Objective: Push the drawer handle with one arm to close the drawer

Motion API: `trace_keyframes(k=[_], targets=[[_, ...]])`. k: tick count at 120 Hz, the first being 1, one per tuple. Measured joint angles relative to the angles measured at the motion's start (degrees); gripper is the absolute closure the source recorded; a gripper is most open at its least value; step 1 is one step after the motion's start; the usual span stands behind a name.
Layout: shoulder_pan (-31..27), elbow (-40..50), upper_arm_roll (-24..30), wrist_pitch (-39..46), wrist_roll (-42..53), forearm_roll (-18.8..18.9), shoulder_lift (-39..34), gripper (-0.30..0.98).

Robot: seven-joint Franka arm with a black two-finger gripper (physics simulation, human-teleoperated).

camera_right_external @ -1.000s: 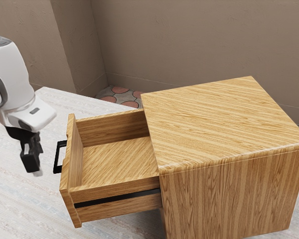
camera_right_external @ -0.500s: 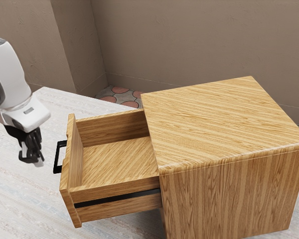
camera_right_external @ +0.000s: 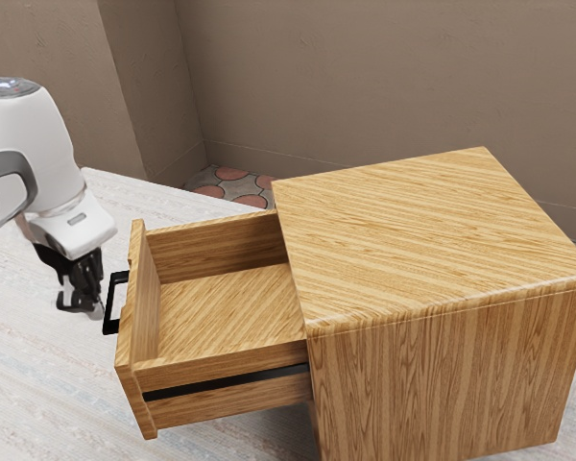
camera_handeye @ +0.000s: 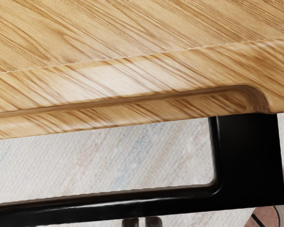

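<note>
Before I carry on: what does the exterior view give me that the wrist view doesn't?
Exterior view alone: the white robot arm, the black tool close to the handle, the wooden cabinet's broad flat top, the light wooden drawer standing open, and the brown wall.

Wrist view alone: the rounded end of a shallow recess in the wood, right by the handle.

Both: the black rectangular handle, the pale streaked tabletop and the reddish floor tiles.
</note>
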State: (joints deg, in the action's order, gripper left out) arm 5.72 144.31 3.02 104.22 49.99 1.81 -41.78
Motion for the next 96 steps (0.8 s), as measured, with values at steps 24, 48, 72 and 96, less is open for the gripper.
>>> trace_keyframes(k=[24,48,72,96], targets=[[-0.6,-1.5,2.4,1.9,0.7,-2.4,2.2,0.78],[-1.0,-4.4,5.6,3.4,1.0,-4.4,5.8,0.78],[-1.3,-7.5,8.5,5.6,0.7,-5.7,10.4,0.78],[-1.3,-11.7,10.0,8.0,0.1,-6.1,16.2,0.79]])
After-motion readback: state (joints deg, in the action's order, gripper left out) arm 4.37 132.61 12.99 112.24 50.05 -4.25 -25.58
